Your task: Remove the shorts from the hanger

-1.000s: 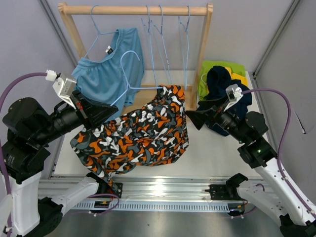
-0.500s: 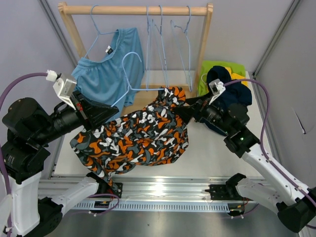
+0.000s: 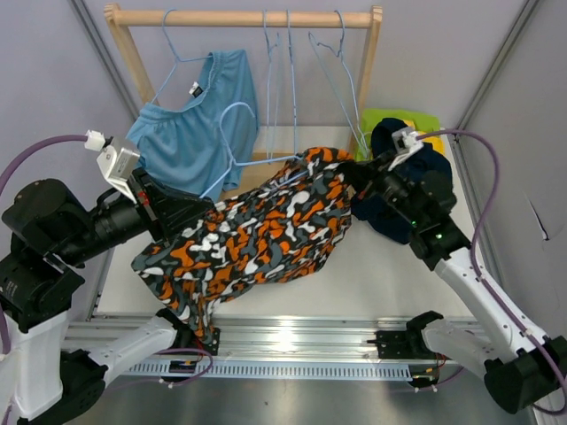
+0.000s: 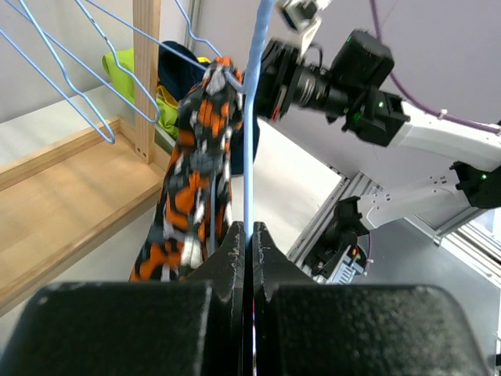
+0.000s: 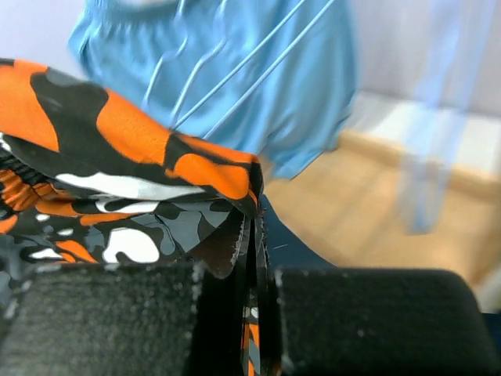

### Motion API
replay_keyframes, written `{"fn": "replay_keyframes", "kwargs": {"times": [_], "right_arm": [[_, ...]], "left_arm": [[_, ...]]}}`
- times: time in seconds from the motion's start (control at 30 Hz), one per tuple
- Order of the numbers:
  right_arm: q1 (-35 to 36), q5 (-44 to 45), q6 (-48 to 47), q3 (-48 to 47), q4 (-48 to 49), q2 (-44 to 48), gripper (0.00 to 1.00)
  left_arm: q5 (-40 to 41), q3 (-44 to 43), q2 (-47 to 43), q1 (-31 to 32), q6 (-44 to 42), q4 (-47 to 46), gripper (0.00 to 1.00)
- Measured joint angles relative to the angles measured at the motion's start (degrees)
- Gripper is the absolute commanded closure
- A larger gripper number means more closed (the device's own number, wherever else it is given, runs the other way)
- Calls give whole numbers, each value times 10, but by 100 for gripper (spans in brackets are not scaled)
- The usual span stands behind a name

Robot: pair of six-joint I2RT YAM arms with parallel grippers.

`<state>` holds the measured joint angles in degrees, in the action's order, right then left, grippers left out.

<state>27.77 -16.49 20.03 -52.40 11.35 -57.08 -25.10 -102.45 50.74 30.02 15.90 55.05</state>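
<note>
Seen from above, the camouflage shorts (image 3: 266, 235) hung stretched between both grippers over the white table (image 3: 390, 266). The left gripper (image 3: 205, 211) was at their left end, and the right gripper (image 3: 347, 175) was clamped on their upper right corner. The cloth was soft and crumpled, in orange, black, grey and white blotches. The light blue shorts (image 3: 190, 133) hung from the wooden rack (image 3: 244, 17). Navy shorts (image 3: 438, 173) lay on lime green ones (image 3: 425, 120) at the right.

In the left wrist view, the serrated fingers were pressed shut on the thin blue wire of a hanger (image 4: 252, 117). The camouflage cloth draped just left of it.

In the right wrist view, the fingers were clenched on a folded hem of the camouflage shorts. The light blue shorts were blurred behind.
</note>
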Motion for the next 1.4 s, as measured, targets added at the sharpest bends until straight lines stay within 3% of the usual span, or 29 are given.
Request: {"fn": "replay_keyframes", "kwargs": {"times": [0.23,0.8,1.27,1.4], "right_arm": [[-155,-70,18,-14,-4,47,100],[-209,-122,49,-6,-23,64,100],[-222,-135,92,44,-25,87,100],[-110,-102,52,53,-68,134,100]], "left_arm": [[19,0,-1,22,-10,11,100],[65,-49,8,60,-20,46,100],[100,-64,2,68,-27,43,100],[126,-67,13,69,-32,46,100]]}}
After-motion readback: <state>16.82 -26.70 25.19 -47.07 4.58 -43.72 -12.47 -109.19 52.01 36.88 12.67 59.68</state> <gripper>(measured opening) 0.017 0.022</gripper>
